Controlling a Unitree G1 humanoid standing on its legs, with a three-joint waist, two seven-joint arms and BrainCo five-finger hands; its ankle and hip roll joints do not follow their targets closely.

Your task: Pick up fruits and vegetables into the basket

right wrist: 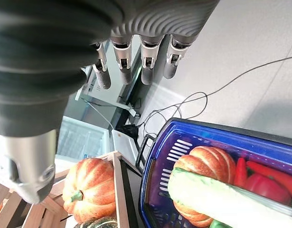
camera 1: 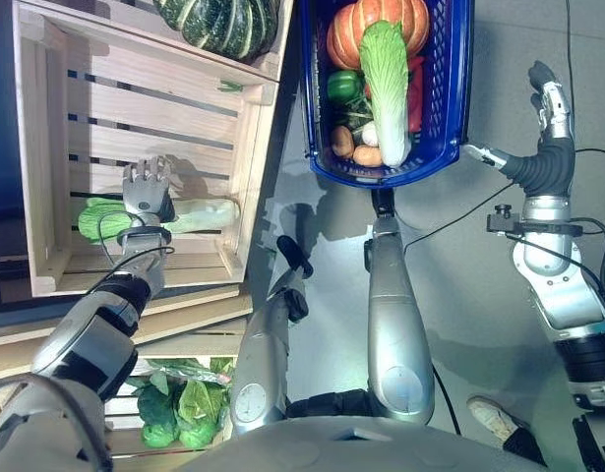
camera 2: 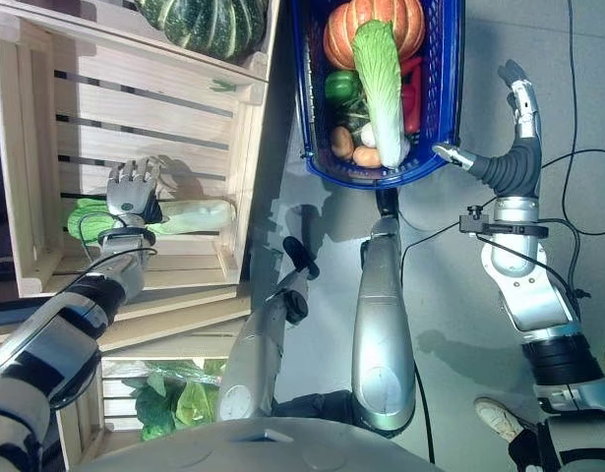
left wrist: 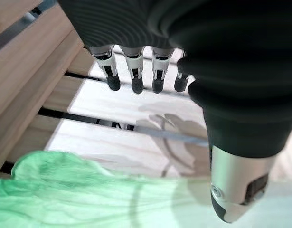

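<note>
A long napa cabbage (camera 1: pixel 206 213) lies in the wooden crate (camera 1: pixel 245 177) at the left, its leafy green end (left wrist: pixel 65 190) toward the crate's outer side. My left hand (camera 1: pixel 145 193) hovers just over its middle with straight fingers (left wrist: pixel 134 76) and the thumb spread, open. The blue basket (camera 1: pixel 309 98) stands on the floor at the top centre. It holds an orange pumpkin (camera 1: pixel 381 20), another napa cabbage (camera 1: pixel 389 79), a green pepper (camera 1: pixel 343 87), red peppers (camera 1: pixel 417 88) and small round vegetables. My right hand (camera 1: pixel 550 103) is open, off to the basket's right.
A dark green striped squash (camera 1: pixel 223 25) sits in the crate beyond. Leafy greens (camera 1: pixel 179 403) fill a lower crate at the bottom left. A second orange pumpkin (right wrist: pixel 91 190) rests in a crate past the basket. A person's shoe (camera 1: pixel 494 418) is at the lower right.
</note>
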